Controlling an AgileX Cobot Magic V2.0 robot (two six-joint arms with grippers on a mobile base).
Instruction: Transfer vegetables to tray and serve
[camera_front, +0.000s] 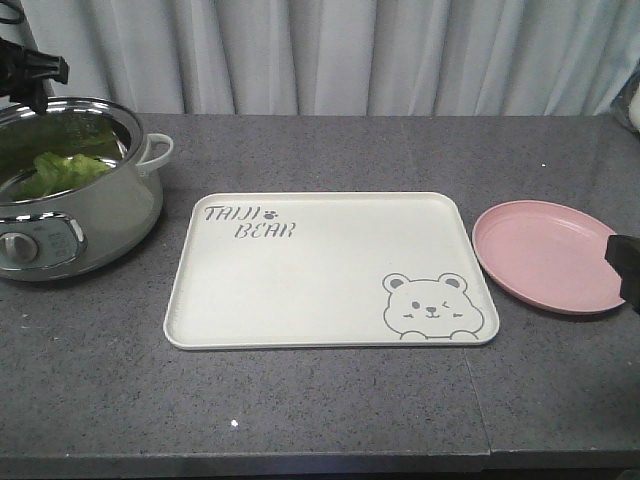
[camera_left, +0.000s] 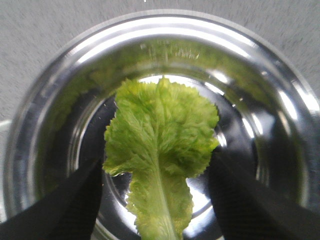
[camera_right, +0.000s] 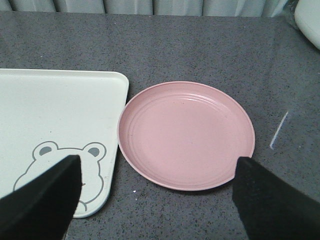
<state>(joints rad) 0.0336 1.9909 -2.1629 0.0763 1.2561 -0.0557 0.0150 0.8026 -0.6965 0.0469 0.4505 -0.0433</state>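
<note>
Grey speckled countertop is stretching across the scene, with a pale curtain hanging along its far edge. The lettuce leaf is lying flat in the bottom of a steel pot at the far left, its paler rib pointing toward the wrist camera. The left gripper is hovering over the pot's mouth with its jaws spread wide, one dark finger sitting on each side of the leaf. Neither is pinching it, and I cannot tell whether the tips are touching it.

To the right of the pot, the cream tray with its bear face is waiting in the middle of the counter, carrying nothing. Just beside the tray's right edge a round pink plate is sitting, also bare. The right gripper is hanging above the near rim of that plate, jaws spread apart and holding nothing.

Judging by this, the task is only beginning: the leaf is not yet grasped, and lifting it out, laying it on the tray and serving the tray are all remaining.
</note>
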